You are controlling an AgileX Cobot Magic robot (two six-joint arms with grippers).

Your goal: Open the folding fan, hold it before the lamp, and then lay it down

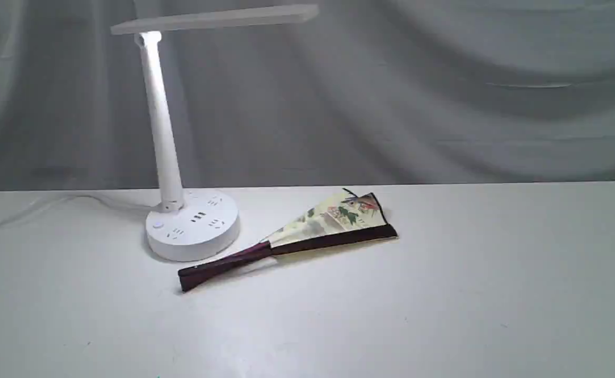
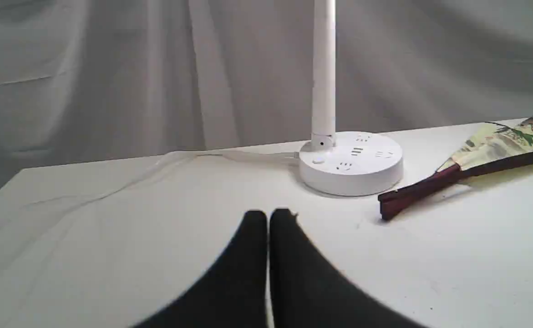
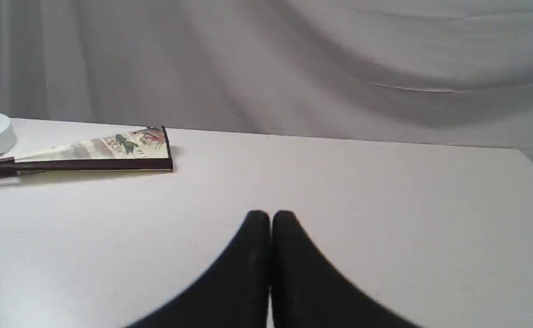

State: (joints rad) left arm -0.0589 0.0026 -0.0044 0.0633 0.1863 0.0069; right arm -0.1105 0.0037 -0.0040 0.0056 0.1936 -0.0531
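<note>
The folding fan (image 1: 307,233) lies flat on the white table, only slightly spread, its maroon ribs toward the front and a narrow wedge of painted cream leaf showing. Its pivot end points at the lamp (image 1: 181,210), whose round base stands just left of it with the bar head high above. Neither gripper appears in the exterior view. My left gripper (image 2: 268,216) is shut and empty, short of the lamp base (image 2: 350,164), with the fan (image 2: 471,166) off to one side. My right gripper (image 3: 271,216) is shut and empty, well apart from the fan (image 3: 93,157).
The lamp's white cord (image 1: 34,210) trails across the table toward the left edge. A grey draped cloth (image 1: 444,94) hangs behind the table's back edge. The table's right corner (image 3: 528,157) shows in the right wrist view.
</note>
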